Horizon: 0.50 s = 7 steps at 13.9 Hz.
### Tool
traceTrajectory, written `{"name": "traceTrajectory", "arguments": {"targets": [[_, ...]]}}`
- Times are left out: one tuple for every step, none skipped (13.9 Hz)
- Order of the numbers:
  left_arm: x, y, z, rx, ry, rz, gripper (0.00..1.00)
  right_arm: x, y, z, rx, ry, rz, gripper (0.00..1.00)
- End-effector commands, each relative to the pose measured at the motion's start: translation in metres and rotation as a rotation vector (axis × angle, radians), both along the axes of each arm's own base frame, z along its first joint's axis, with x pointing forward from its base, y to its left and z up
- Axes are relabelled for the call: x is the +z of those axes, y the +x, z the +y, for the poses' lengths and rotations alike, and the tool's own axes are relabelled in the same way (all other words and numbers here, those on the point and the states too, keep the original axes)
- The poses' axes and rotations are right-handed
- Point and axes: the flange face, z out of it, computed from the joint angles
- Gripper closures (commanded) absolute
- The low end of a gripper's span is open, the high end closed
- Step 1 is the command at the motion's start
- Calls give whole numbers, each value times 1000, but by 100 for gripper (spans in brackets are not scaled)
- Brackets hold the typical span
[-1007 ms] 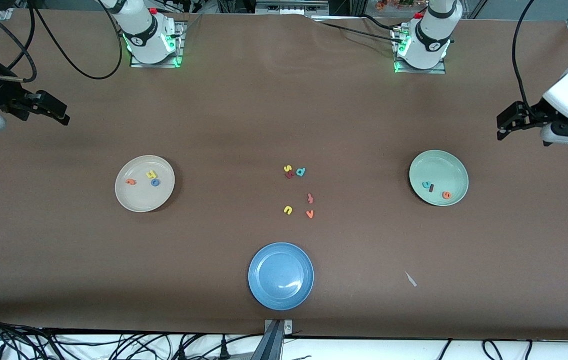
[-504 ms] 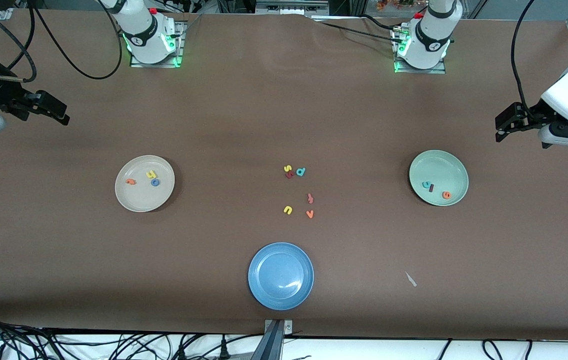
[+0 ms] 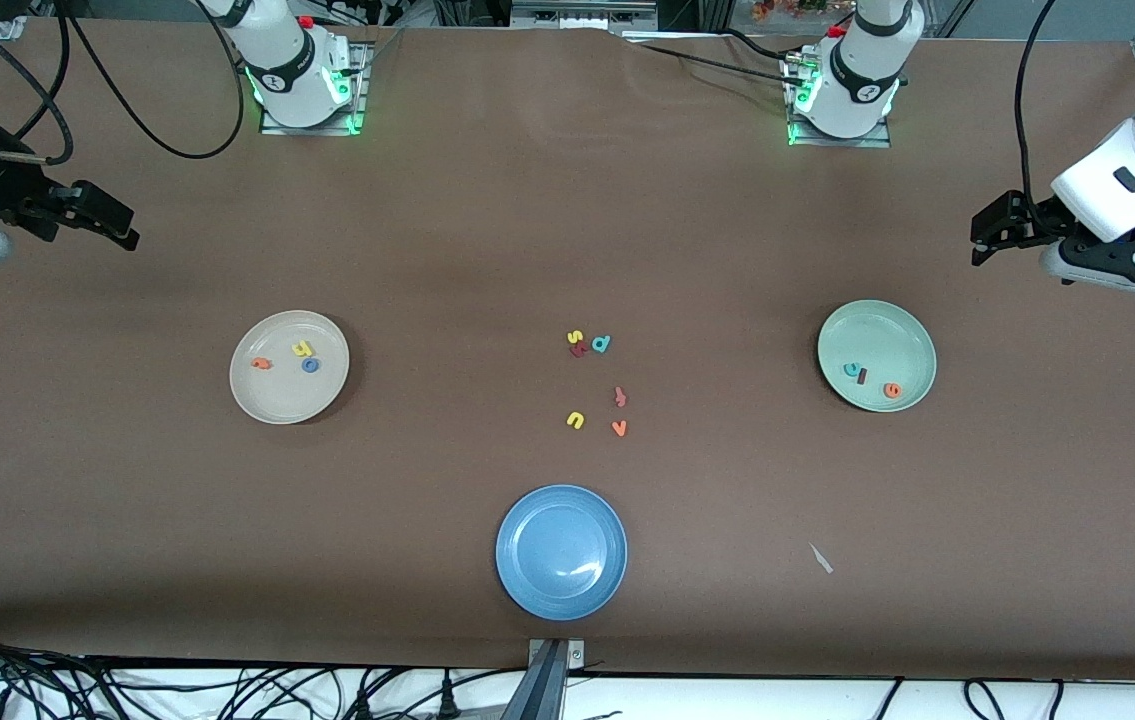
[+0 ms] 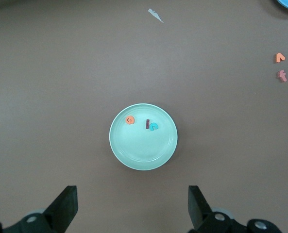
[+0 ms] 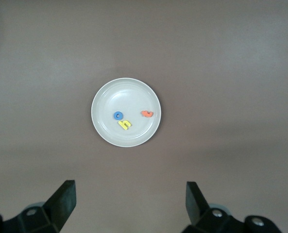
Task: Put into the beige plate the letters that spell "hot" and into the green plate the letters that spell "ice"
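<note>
Since the 3 letters spelling "hot" (image 3: 289, 358) lie in the beige plate (image 3: 277, 405) and the 3 spelling "ice" (image 3: 868, 379) in the green plate (image 3: 877, 325), sorting looks complete, so the left gripper (image 3: 989, 235) and right gripper (image 3: 117, 222) hang open-fingered and empty over bare table at their own ends.

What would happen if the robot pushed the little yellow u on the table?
The yellow u looks tiny and flat, so it would probably slide, not roll. It seems light, maybe foam, and might bump the orange v lying beside it.
</note>
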Motion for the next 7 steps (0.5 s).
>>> {"name": "traceTrajectory", "arguments": {"targets": [[6, 1, 0, -20, -22, 9, 0, 4, -1, -7, 72, -6, 0, 0], [6, 1, 1, -19, -22, 9, 0, 3, 0, -10, 112, -4, 1, 0], [6, 1, 2, -19, -19, 9, 0, 3, 0, -11, 109, -4, 3, 0], [7, 1, 2, -18, -19, 7, 0, 2, 0, -11, 108, -4, 4, 0], [10, 3, 1, -19, -20, 0, 0, 2, 0, -11, 108, -4, 5, 0], [13, 4, 0, -21, -20, -6, 0, 2, 0, -11, 108, -4, 5, 0], [13, 4, 0, -21, -20, -6, 0, 2, 0, -11, 108, -4, 5, 0]]}}
